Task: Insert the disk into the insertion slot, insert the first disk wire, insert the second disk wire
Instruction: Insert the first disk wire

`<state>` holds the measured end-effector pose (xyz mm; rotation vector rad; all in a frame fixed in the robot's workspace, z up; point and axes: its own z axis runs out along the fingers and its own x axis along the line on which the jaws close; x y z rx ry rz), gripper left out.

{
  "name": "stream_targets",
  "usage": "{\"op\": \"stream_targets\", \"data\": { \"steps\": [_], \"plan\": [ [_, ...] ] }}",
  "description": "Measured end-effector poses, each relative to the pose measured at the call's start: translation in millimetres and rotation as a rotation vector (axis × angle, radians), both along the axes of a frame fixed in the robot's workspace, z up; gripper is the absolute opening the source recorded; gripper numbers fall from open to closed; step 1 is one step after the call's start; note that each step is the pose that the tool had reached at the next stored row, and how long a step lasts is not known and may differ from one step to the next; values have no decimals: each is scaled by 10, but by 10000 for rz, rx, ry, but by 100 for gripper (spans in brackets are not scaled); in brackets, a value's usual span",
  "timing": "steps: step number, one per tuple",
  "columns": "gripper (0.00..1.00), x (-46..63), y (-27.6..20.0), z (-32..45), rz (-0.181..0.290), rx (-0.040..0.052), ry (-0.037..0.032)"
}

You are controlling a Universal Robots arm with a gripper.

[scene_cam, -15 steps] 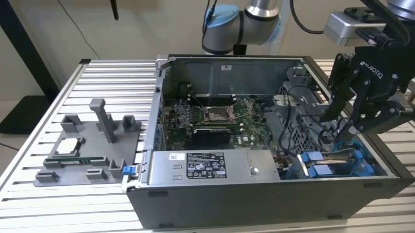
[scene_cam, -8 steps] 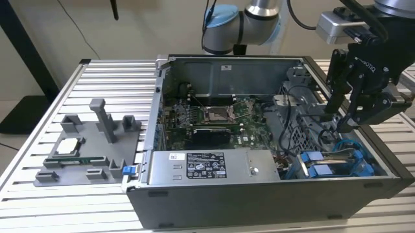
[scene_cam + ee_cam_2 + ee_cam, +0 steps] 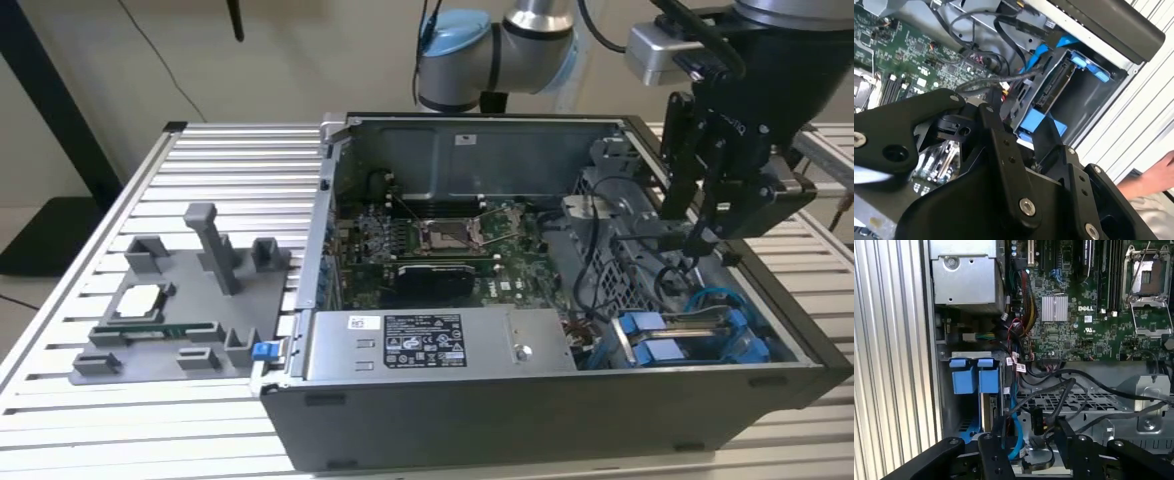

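1. The disk (image 3: 1054, 87), in its blue carrier frame, sat inside the insertion slot (image 3: 1086, 102), just ahead of the gripper's fingertips. Its connector edge faced out toward the gripper.
2. Blue plastic tabs (image 3: 969, 377) marked the mouth of the slot, close beside the gripper.
3. The gripper (image 3: 1029, 437) hung low inside the computer case (image 3: 534, 420), right over the drive bay. Its fingers (image 3: 991, 455) were apart.
4. A blue cable (image 3: 1013, 440) and a bundle of black cables (image 3: 1064, 390) ran through the gap between the fingers. A black connector (image 3: 1038, 420) lay just ahead of them. The fingers possibly touched one of these cables, but the tangle hid that. I could not tell whether any wire was seated in the disk.
5. Farther out from the gripper lay the green motherboard (image 3: 1079, 325) with its open CPU socket (image 3: 447, 235).
6. The silver power-supply box (image 3: 427, 340) stood well apart from the gripper, along the case's near wall.
7. The case rested on a slatted metal desk (image 3: 80, 420).
8. A grey fixture (image 3: 187, 300) holding small parts stood on the desk, far from the gripper, beyond the opposite end of the case.
9. A person's hand (image 3: 1159, 172) showed outside the case, near the gripper's body.
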<state>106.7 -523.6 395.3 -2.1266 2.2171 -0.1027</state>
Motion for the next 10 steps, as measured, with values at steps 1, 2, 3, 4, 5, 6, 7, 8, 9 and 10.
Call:
{"op": "stream_targets", "data": {
  "steps": [1, 2, 3, 4, 5, 6, 7, 8, 9, 10],
  "plan": [
    [100, -32, 2, -8, 0, 0, -96],
    [100, -64, 3, -17, -1, -1, -177],
    [100, -91, 5, -27, -1, -1, -255],
    [100, -104, 6, -38, -1, 0, -316],
    [100, -105, 9, -49, -1, 0, -356],
    [100, -105, 18, -58, -1, -4, -399],
    [100, -105, 26, -68, -1, -4, -446],
    [100, -106, 32, -78, -1, -4, -493],
    [100, -108, 40, -89, -1, -5, -550],
    [100, -111, 47, -100, -1, -8, -600]
  ]
}}
